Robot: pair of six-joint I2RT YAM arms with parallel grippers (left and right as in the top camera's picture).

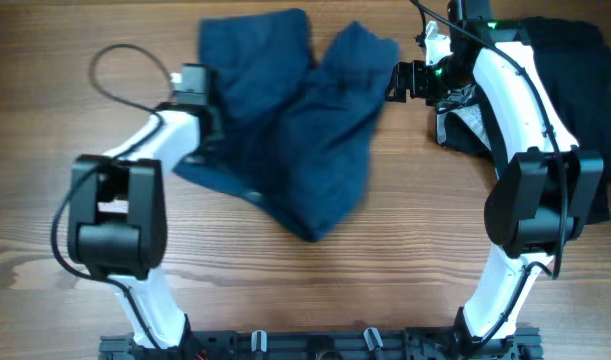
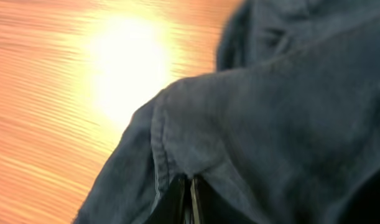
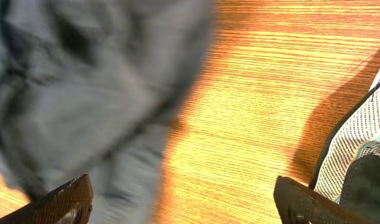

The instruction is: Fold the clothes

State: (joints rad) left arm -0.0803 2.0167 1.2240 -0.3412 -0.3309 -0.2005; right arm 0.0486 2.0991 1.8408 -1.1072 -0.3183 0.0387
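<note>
Left fingers (image 2: 179, 203) clenching edge of navy shorts (image 1: 295, 130); right fingers (image 3: 59, 202) hanging released over counter (image 1: 405, 250). We are judging folding barely begun: shorts lying rumpled, black garment (image 1: 575, 90) waiting.

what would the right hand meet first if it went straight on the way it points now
Most likely the near leg edge of the navy shorts, just ahead of the open right hand. Its wrist view shows bare table between the fingers too, so wood could come first; depth is unclear.
</note>
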